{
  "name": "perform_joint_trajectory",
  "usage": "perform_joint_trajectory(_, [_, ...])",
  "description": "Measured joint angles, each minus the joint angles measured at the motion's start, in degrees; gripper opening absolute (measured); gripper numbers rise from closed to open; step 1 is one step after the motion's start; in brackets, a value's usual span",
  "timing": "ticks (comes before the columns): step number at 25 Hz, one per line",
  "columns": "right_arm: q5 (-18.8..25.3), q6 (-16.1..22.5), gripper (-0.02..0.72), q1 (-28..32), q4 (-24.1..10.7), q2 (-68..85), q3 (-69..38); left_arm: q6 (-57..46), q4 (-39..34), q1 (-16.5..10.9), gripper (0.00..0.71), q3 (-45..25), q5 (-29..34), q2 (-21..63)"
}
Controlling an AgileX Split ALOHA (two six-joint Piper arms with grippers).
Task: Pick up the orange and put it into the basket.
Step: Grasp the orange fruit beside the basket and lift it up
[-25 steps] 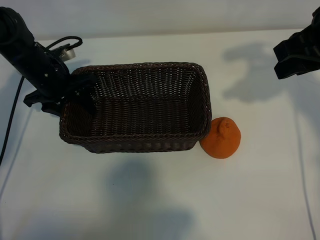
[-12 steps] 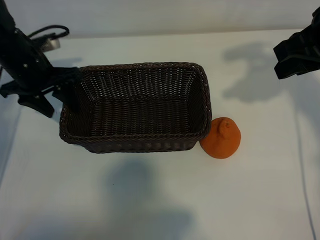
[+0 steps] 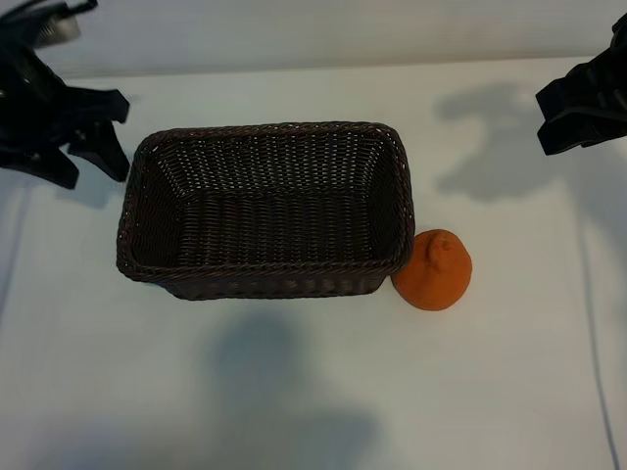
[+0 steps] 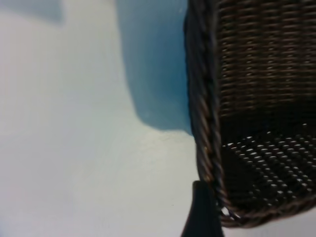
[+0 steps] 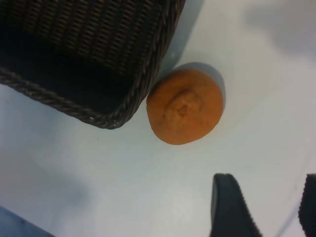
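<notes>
The left gripper (image 3: 98, 132) hangs just off the basket's (image 3: 265, 279) left short end, clear of the rim, its two dark fingers (image 3: 106, 162) spread apart with nothing between them. In the left wrist view one black fingertip (image 4: 201, 212) shows beside the braided rim (image 4: 202, 123) at a rounded corner, not visibly touching it.

The right gripper (image 3: 578, 113) sits well beyond the basket's right end, toward the far edge of the table. Its ribbed fingers (image 5: 229, 210) stand parted and hold nothing; the right wrist view shows bare table between them.

The orange (image 3: 434, 270) lies on the table outside the basket, pressed against the near right corner, its bumpy knob (image 5: 181, 106) turned upward. The basket itself holds nothing; its dark woven floor (image 3: 274, 230) is open to view.

The table (image 3: 313, 392) is a plain white, matte surface carrying soft grey shadows of both arms and of the basket. A pale wall or backdrop (image 3: 323, 29) runs along its far edge. A faint grey shadow line trails down the table's left side. No label, brand or writing can be read anywhere.
</notes>
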State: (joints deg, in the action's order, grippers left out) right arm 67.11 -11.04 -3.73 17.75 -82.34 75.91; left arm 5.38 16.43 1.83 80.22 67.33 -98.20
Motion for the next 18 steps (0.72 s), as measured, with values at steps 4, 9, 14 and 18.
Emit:
perform_joint_trajectory(4, [0.0, 0.0, 0.364, 0.0, 0.0, 0.0, 0.0, 0.42, 0.14, 0.0, 0.579, 0.0, 0.0, 2.56])
perform_joint_trajectory(9, [0.0, 0.0, 0.364, 0.0, 0.0, 0.0, 0.0, 3.14, 3.78, 0.0, 0.579, 0.0, 0.0, 4.47])
perform_joint_trajectory(14, [0.0, 0.0, 0.364, 0.0, 0.0, 0.0, 0.0, 7.15, 7.78, 0.0, 0.579, 0.0, 0.0, 6.92])
perform_joint_trajectory(18, [0.0, 0.0, 0.364, 0.0, 0.0, 0.0, 0.0, 7.51, 8.44, 0.0, 0.579, 0.0, 0.0, 7.53])
